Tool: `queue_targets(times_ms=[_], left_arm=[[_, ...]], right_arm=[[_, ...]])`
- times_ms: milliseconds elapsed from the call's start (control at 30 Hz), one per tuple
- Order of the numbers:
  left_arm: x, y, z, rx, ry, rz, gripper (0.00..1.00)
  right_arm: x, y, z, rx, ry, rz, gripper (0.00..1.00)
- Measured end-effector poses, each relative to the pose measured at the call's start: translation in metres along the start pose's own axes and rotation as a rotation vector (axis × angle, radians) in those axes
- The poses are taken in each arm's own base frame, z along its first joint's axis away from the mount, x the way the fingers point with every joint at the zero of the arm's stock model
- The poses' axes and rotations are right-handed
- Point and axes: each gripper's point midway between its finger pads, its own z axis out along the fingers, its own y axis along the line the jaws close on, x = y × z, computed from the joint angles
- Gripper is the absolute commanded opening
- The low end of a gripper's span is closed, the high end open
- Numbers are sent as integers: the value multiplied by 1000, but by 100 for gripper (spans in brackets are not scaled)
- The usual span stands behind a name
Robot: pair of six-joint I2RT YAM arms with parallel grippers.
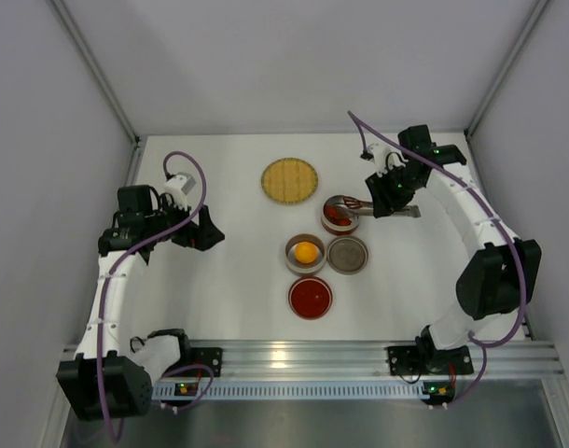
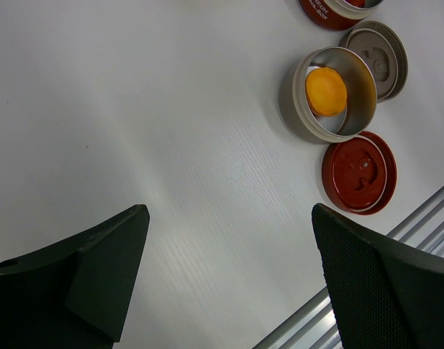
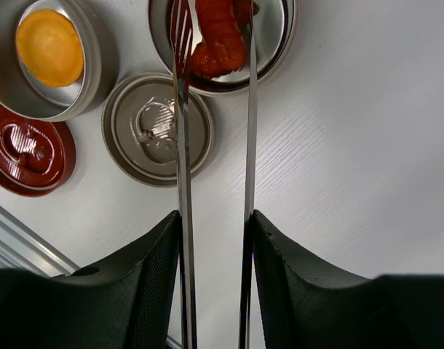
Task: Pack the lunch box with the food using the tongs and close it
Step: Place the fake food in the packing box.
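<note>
The right gripper [image 3: 215,218] holds the tongs [image 3: 182,182] by their two thin arms, one finger pressing on each from outside. In this way a squeeze of the fingers can bring the tips together, and the long reach keeps the gripper itself out of the tin. The tips are inside the red tin [image 3: 273,43] at the far right of the group, one on each side of the red pieces [image 3: 215,36]. I cannot tell whether they really pinch the food or only touch it.

The orange piece [image 3: 49,47] lies in the second tin [image 3: 98,58], just near and left of the first. The grey lid [image 3: 158,129] and the red lid [image 3: 29,149] lie flat beside the tins, probably so that closing is easy later. The woven plate [image 1: 289,179] at the far side is bare.

The left gripper [image 2: 229,211] hovers well to the left with fingers spread wide and nothing between them, so it seems to wait.
</note>
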Motion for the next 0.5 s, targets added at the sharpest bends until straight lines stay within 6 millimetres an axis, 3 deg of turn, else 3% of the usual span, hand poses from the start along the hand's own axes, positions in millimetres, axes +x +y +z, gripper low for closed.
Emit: queue_targets(times_ms=[500], left_arm=[[0,0,0,0,0,1,98]], right_arm=[[7,-9,-5,48,32,-70,41]])
